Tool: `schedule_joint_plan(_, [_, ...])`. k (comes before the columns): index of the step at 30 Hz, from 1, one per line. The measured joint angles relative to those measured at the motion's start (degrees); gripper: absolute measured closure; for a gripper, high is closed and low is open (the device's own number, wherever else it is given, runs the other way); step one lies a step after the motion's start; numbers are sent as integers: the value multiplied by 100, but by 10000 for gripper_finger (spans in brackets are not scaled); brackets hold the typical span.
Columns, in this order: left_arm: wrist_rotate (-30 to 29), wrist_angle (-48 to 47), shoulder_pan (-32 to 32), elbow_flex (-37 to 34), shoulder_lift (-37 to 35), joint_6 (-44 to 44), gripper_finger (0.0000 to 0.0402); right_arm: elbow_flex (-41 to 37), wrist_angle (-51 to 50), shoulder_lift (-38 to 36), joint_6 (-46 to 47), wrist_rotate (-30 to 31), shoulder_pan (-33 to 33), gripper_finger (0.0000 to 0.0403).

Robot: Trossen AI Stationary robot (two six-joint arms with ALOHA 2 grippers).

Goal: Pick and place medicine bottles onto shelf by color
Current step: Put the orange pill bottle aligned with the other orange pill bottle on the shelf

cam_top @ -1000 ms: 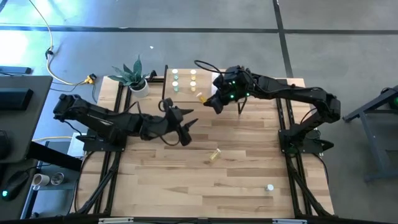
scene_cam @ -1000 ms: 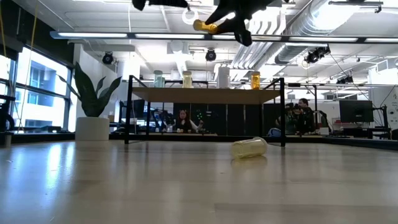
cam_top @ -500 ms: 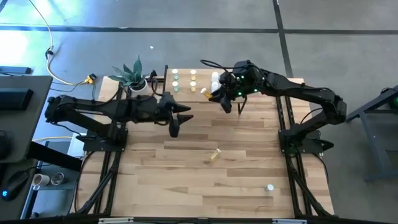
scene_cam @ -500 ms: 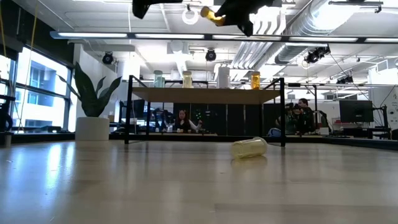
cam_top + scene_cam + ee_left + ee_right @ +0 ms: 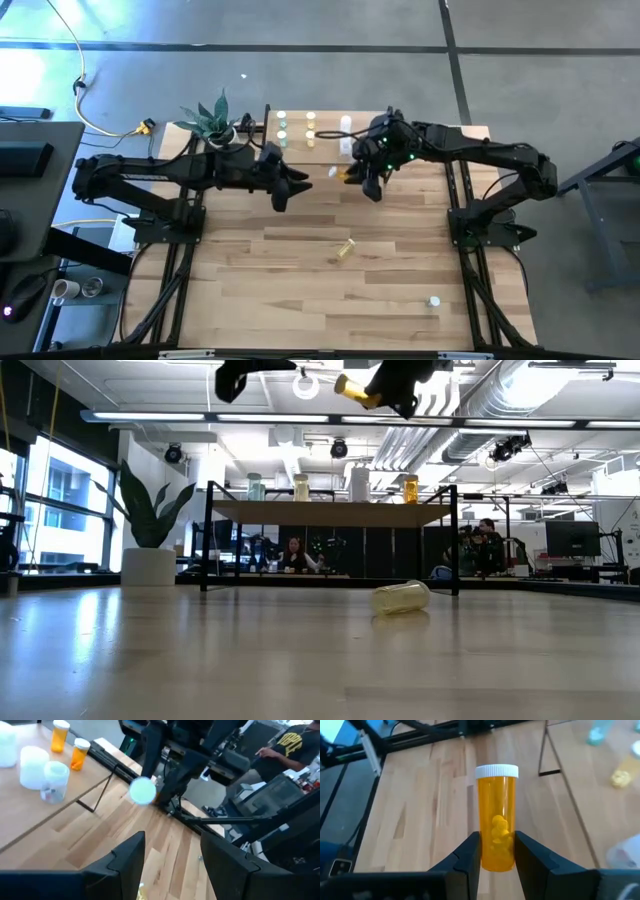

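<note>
Above the wooden surface, the right hand grips an orange white-capped pill bottle just before the low wooden shelf; beside it the left hand hovers open, near a potted plant.

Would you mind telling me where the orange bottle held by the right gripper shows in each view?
High: orange bottle just before the shelf.
Low: top centre, above the shelf.
Left wrist: white cap facing the camera.
Right wrist: centre, between the fingers.
Shared landmark: the shelf.

Bottles stand on the shelf beside the plant.
</note>
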Motion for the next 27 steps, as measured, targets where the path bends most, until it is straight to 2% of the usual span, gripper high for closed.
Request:
schedule_joint_plan(7, [2, -75, -184, 0, 231, 159, 220, 0, 276, 0, -111, 36, 419, 309])
schedule_joint_plan(15, [-159, 107, -471, 0, 221, 916, 220, 0, 1376, 0, 36, 309, 706, 309])
schedule_joint_plan(23, [-463, 953, -691, 0, 192, 1985, 220, 0, 2038, -119, 294, 102, 742, 309])
schedule_joint_plan(27, [-705, 1159, -741, 0, 198, 2160, 220, 0, 2322, -253, 358, 9, 753, 309])
